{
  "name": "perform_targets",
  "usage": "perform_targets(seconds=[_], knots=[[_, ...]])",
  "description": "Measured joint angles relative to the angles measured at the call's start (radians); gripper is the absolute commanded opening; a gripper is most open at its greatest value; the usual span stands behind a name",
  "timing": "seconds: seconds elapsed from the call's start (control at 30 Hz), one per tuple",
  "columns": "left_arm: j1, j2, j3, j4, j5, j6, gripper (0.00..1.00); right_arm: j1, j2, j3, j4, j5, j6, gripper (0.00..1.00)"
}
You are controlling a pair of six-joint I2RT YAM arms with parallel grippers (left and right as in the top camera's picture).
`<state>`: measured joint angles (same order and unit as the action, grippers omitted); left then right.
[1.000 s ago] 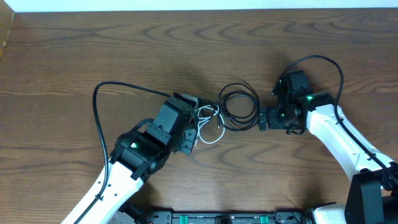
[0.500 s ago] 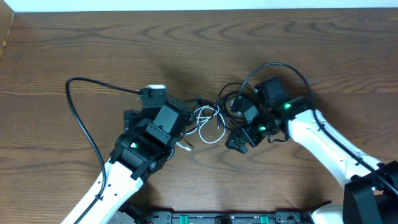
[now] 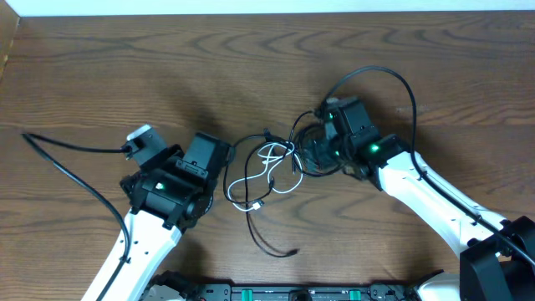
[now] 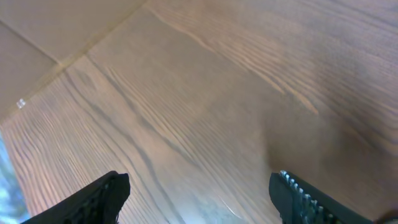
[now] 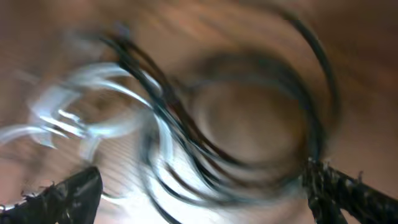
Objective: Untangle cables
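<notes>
Right fingers [image 5: 62, 199]: spread wide, clamped on nothing. The black coil [image 5: 323, 87] lies directly ahead of and below them, its ring roughly centred in the gap. The wrist view is blurred, so contact cannot be confirmed.

Left fingers [image 4: 102, 196]: also apart and empty, with only bare table [image 3: 376, 67] showing between them.

Position of the cables: the bundle sits mid-table between the two arms. The white cable [image 3: 272, 153] loops just left of the coil and overlaps it at the coil's left side. A loose black strand [image 3: 276, 248] trails from the bundle toward the near edge.

Judgement: the right arm is nearer the coil and the left arm nearer the white loops, so separation would run left to right along the line between the arms.

Clearance: there is open table behind the bundle toward the far edge and on both flanks. The near side is narrower, crowded by both arms
</notes>
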<state>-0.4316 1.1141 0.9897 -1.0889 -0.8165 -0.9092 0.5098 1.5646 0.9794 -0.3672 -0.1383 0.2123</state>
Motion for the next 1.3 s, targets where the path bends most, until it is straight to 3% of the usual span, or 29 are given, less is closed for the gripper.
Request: perform_targets(seconds=[0.07,0.13,0.2,0.27,0.47,0.8,1.07,1.3], knots=[[0.005,0.0,0.0,-0.001,0.051,-0.013,0.77,0.0,0.0,0.0,0.091,-0.058,0.002,0.96],[0.005,0.0,0.0,0.0,0.095,-0.015,0.77,0.0,0.0,0.0,0.153,-0.106,0.002,0.83],[0.005,0.0,0.0,0.002,0.148,-0.005,0.77,0.0,0.0,0.001,0.213,-0.167,-0.022,0.85],[0.005,0.001,0.0,0.011,0.197,0.025,0.77,0.006,0.0,0.001,0.255,-0.236,-0.06,0.99],[0.005,0.003,0.0,0.061,0.336,0.172,0.77,0.09,0.009,0.002,0.203,-0.341,-0.188,0.99],[0.005,0.004,-0.002,0.078,0.43,0.368,0.77,0.145,0.182,0.002,0.146,-0.285,-0.272,0.97],[0.005,0.004,-0.002,0.092,0.438,0.42,0.77,0.145,0.24,0.001,0.286,-0.272,-0.267,0.96],[0.005,0.004,-0.002,0.091,0.444,0.421,0.77,0.148,0.241,0.002,0.375,-0.18,-0.134,0.97]])
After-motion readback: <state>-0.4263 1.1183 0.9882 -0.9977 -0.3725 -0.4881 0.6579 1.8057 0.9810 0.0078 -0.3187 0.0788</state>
